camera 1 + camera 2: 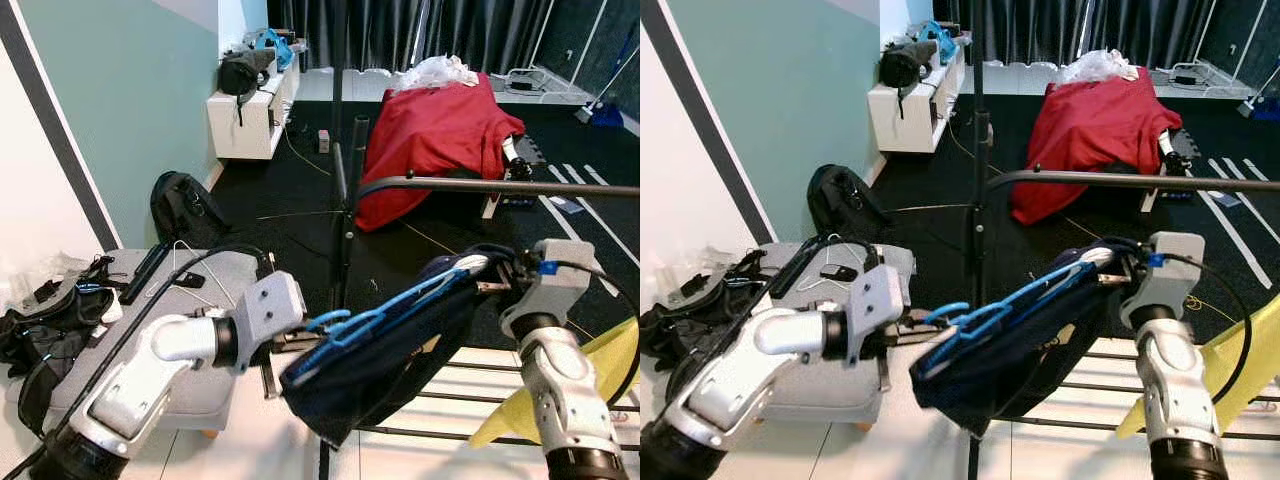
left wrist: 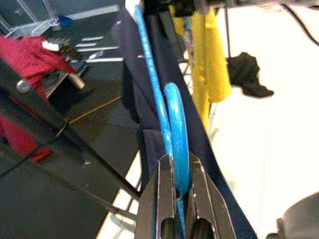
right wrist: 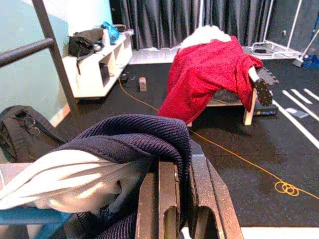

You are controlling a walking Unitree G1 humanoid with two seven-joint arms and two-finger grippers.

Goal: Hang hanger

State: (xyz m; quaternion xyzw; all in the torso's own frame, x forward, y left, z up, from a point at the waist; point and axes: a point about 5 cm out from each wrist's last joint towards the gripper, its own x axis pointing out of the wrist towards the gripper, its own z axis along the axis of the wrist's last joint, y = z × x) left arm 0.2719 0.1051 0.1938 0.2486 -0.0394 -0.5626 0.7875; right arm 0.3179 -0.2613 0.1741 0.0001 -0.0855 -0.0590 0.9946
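Note:
A blue plastic hanger [image 1: 380,312] carries a dark navy garment [image 1: 385,350] and is held level between my two arms, below the black rail [image 1: 500,186] of a clothes rack. My left gripper [image 1: 300,338] is shut on the hanger's blue hook [image 2: 177,144], seen between its fingers in the left wrist view. My right gripper [image 1: 492,272] is shut on the far end, pinching the navy collar [image 3: 149,137] with its white lining [image 3: 65,174]. The rack's upright pole [image 1: 343,200] stands just behind the hanger.
A grey low table [image 1: 190,300] with cables and black bags stands at the left. A red cloth [image 1: 435,130] covers a bench further back. A yellow garment [image 1: 590,380] hangs at the right over the rack's base bars [image 1: 480,400]. A black backpack [image 1: 185,205] leans on the wall.

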